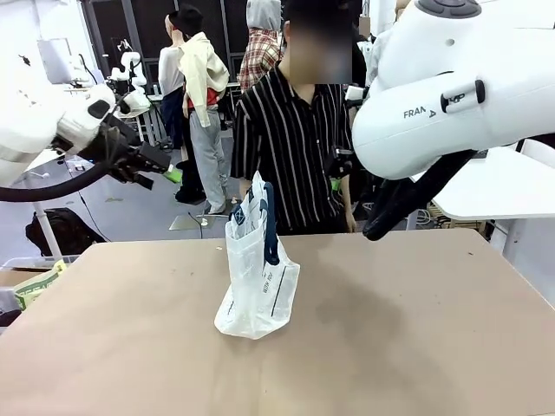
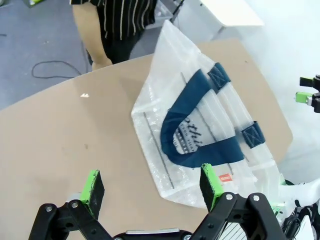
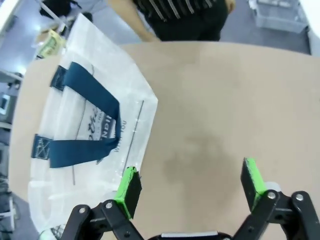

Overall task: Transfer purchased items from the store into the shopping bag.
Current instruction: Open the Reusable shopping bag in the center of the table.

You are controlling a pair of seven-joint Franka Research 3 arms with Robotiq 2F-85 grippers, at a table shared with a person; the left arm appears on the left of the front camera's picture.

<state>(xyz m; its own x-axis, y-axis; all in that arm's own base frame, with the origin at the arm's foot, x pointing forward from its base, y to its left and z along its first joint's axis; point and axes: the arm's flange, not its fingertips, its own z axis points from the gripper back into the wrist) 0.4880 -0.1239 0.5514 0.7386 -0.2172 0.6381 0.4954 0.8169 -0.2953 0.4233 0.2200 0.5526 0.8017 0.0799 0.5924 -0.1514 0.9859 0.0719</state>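
The shopping bag (image 1: 257, 277) stands upright mid-worktop (image 1: 416, 329) before the person (image 1: 295, 147), navy handles hanging down, seemingly so goods can drop in, while the left fingers (image 2: 93, 186) and right fingers (image 3: 129, 186) hang above, spread wide and empty.

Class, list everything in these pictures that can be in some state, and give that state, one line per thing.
shopping bag: stands upright on the table, apart from both grippers
navy handle: hangs down the bag's side
left gripper: open, holds nothing, above the table beside the bag
right gripper: open, holds nothing, above the table beside the bag
person: stands at the table's far edge
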